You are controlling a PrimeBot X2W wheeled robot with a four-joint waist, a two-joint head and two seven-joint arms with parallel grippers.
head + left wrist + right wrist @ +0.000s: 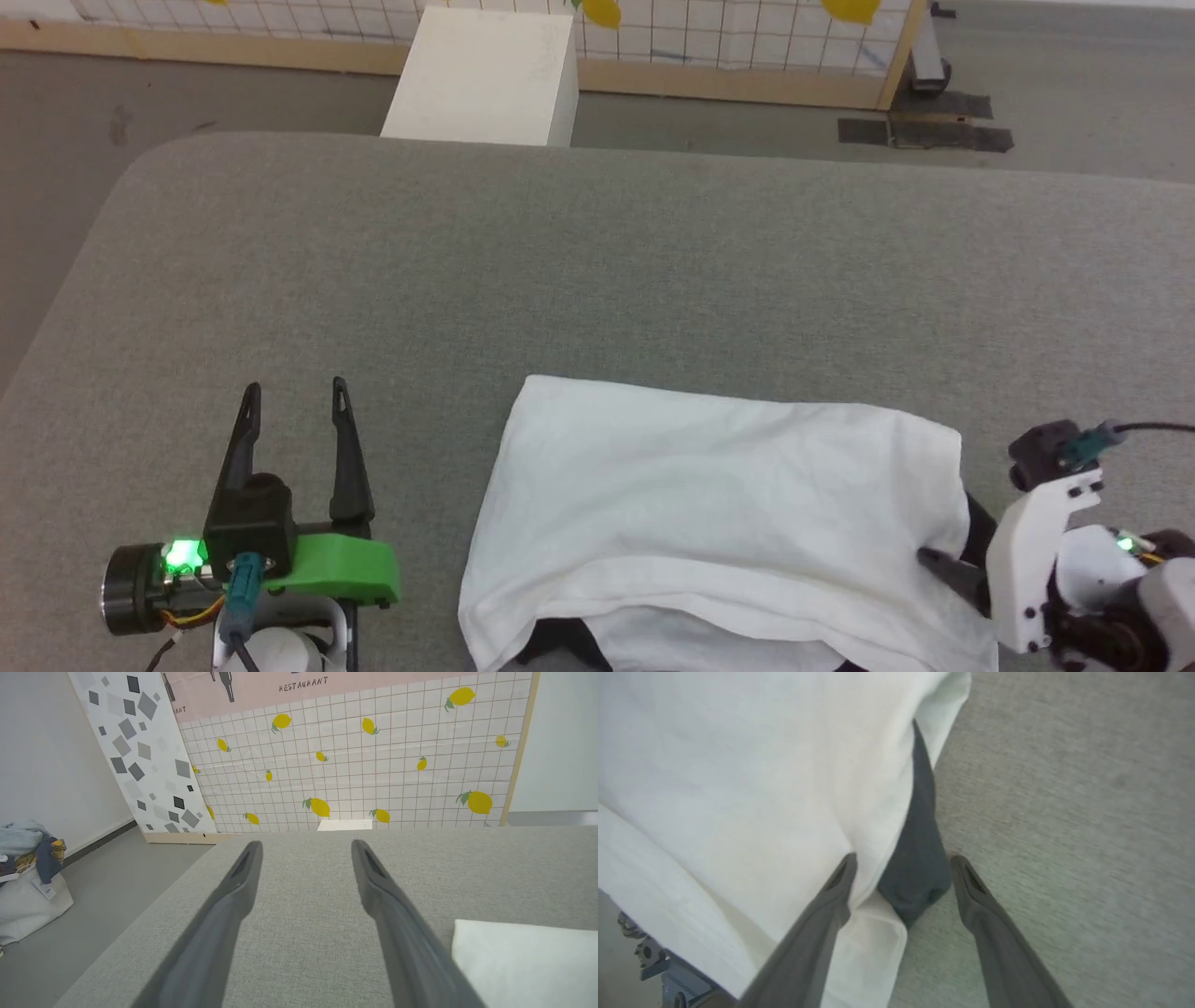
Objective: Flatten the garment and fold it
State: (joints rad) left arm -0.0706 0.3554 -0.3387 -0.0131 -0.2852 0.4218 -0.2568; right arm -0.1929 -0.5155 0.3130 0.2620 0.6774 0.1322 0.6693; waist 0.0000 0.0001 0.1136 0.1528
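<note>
The garment (728, 504) lies on the grey table near its front edge, folded into a white rectangle, with black cloth peeking out at its right side and under its near edge. My left gripper (294, 392) stands open over bare table to the left of it, with nothing between its fingers. The left wrist view catches the garment's white corner (528, 961) at lower right. My right gripper (934, 558) is at the garment's right edge. Seen from the right wrist, that gripper (902, 858) is open, with the black sleeve (920, 826) lying between its fingers and the white cloth (738, 765) against the left one.
The grey padded table (597, 261) stretches far beyond the garment and has a rounded far-left corner. A white box (485, 75) stands on the floor behind it, before a lemon-patterned panel (355, 765). A bag of clothes (28, 882) sits on the floor at left.
</note>
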